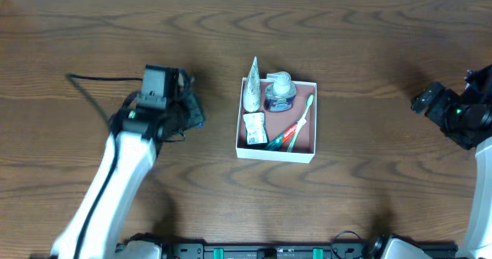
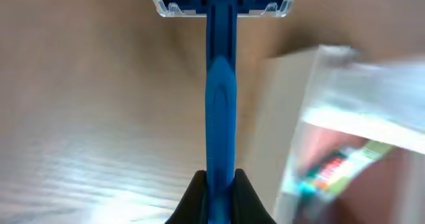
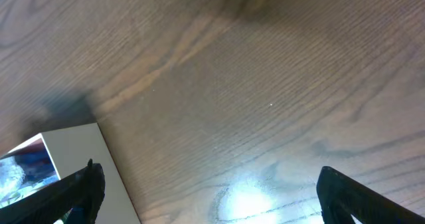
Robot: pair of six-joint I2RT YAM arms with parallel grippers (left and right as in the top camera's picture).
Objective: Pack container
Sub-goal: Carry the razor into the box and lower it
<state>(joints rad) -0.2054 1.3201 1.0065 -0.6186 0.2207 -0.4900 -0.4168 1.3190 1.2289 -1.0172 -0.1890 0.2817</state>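
Note:
The container, a square white box with a pinkish-brown inside, sits at the table's middle. In it lie a white tube, a clear pump bottle, a small sachet, a toothpaste tube and a toothbrush. My left gripper is left of the container, shut on a blue razor whose head points away from the fingers. The container's white wall shows blurred to the razor's right. My right gripper is open and empty far right of the container, its fingers wide apart.
A black cable loops out from the left arm's wrist and back along the arm. The container's corner shows at the lower left of the right wrist view. Bare wood lies around the container on all sides.

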